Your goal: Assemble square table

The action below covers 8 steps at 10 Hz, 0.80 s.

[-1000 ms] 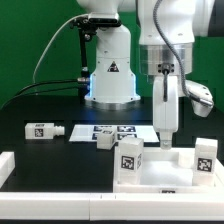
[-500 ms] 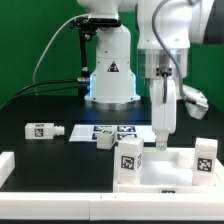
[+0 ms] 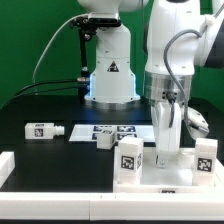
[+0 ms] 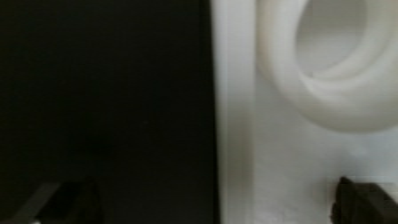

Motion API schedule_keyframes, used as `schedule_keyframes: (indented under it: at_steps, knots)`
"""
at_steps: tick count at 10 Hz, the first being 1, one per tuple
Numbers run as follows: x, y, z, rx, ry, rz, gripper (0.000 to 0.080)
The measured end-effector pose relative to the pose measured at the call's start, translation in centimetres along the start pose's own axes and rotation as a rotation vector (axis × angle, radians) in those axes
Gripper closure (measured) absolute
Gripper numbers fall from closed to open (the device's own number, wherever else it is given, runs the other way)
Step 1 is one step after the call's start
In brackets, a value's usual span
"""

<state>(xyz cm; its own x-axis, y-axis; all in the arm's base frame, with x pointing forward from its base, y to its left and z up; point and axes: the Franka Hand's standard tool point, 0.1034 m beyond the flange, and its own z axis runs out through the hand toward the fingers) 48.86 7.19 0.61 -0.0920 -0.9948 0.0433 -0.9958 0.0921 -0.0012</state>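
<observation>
The end effector (image 3: 166, 150) points straight down with its jaws spread wide and nothing between them. In the wrist view the dark fingertips (image 4: 50, 198) sit far apart, straddling the line where the square table top (image 4: 294, 150) meets the black counter (image 4: 107, 100). A round hole (image 4: 347, 60) in the top lies just inside that line.

The step in hand looks like taking hold of the top's rim. To do it well, descend vertically so that one finger lands inside the rim and the other outside on the counter. Close only once the rim is deep between the pads, and keep the inner finger off the hole. Being broad and held at one edge, the top would likely handle better slid than lifted.

The square table top (image 3: 160, 185) lies along the counter's edge nearest the exterior camera, toward the exterior view's right corner. One upright leg (image 3: 130, 157) and another upright leg (image 3: 205, 156) stand close on either side of the end effector, so sideways drift risks toppling them. Further out, a small leg (image 3: 105, 141) sits beside the marker board (image 3: 112, 130), and a lying leg (image 3: 44, 130) rests toward the exterior view's left edge
</observation>
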Motion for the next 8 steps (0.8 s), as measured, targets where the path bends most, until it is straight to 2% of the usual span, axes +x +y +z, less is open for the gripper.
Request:
schedule_keyframes:
  at_steps: [1, 2, 3, 4, 6, 7, 8]
  knots:
    - [0.0, 0.0, 0.0, -0.001, 0.000, -0.001, 0.0151]
    - [0.0, 0.0, 0.0, -0.001, 0.000, -0.001, 0.0269]
    - [0.0, 0.0, 0.0, -0.001, 0.000, -0.001, 0.0269]
    - [0.0, 0.0, 0.0, -0.001, 0.001, -0.002, 0.0452]
    - [0.0, 0.0, 0.0, -0.001, 0.001, -0.003, 0.0742]
    - [0.2, -0.2, -0.2, 0.006, 0.000, -0.038, 0.0742]
    - [1.5, -1.0, -0.9, 0.018, -0.001, -0.139, 0.0745]
